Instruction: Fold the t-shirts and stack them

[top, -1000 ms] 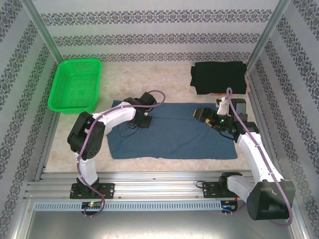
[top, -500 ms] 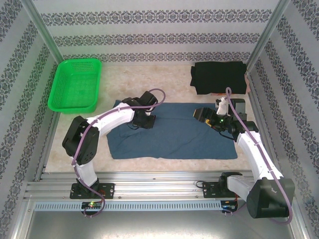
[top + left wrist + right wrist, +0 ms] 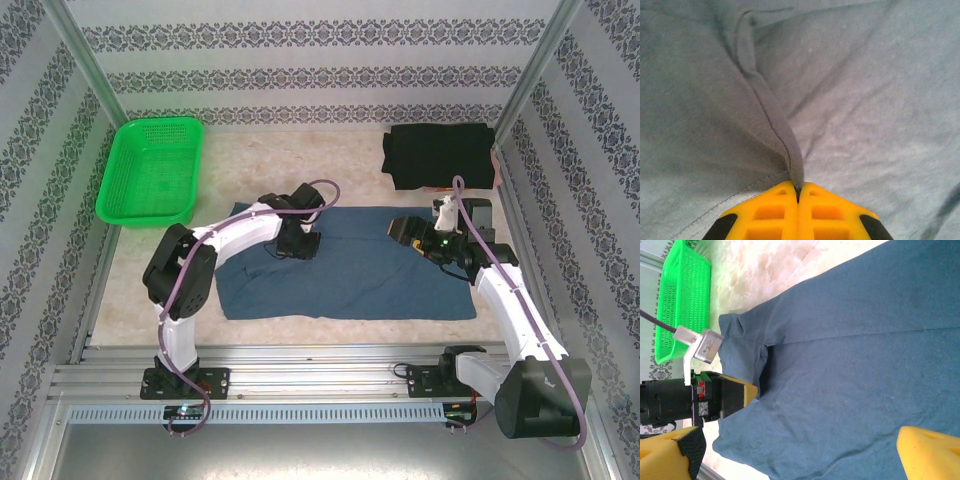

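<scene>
Black shirt (image 3: 440, 157) is done as I read it: a neat folded block at the far right corner of the tabletop (image 3: 300, 165). It sits well apart from the green basket (image 3: 112, 185) at far left.

Blue shirt (image 3: 345, 270) is not finished. It lies spread wide and mostly flat across the middle of the tabletop, between my two arms. A sleeve shows at its left end in the right wrist view. I can't tell whether it has had a first fold.

My left hand (image 3: 798, 192) is clamped shut on a pinched ridge of blue cloth near the shirt's far left part. Cloth runs up from between the yellow tips. My right hand (image 3: 410, 230) is spread fully apart and holds nothing. It hovers over the shirt's right end.

My call is that I'm about halfway. What's left is to fold the blue shirt down to roughly the black one's footprint, then carry it over and set it on the black shirt. Nothing is stacked yet.
</scene>
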Robot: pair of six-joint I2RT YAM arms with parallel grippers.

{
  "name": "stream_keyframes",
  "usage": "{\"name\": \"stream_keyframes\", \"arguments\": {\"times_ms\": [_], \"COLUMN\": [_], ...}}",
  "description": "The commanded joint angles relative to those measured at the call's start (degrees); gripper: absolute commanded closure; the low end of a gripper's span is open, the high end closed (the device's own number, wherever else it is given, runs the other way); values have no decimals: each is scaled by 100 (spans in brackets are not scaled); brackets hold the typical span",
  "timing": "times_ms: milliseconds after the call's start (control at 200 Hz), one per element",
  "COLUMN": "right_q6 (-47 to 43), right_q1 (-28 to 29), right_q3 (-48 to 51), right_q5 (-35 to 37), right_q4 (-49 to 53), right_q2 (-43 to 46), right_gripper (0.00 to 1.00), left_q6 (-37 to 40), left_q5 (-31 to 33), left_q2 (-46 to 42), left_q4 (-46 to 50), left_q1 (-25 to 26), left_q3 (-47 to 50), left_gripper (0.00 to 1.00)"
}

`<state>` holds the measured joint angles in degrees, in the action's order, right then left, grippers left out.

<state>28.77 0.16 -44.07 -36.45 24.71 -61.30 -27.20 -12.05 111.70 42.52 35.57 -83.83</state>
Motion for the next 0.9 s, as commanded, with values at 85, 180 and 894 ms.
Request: {"name": "stream_keyframes", "arguments": {"times_ms": [85, 180, 894], "right_q6": [19, 6, -115], "right_q1": [10, 8, 12], "right_q3": [105, 127, 75], "right_q5": [92, 87, 75], "right_q4": [-54, -54, -24], "right_q2": [42, 26, -110], "right_gripper": [2, 2, 2], "left_q6": [-4, 23, -133], "left_q5": [-331, -393, 773], "left_q2": [449, 555, -831], "left_q4": [495, 576, -577], "left_q1": [73, 73, -2354], "left_q3": [-634, -633, 501], "left_gripper": [100, 89, 29]}}
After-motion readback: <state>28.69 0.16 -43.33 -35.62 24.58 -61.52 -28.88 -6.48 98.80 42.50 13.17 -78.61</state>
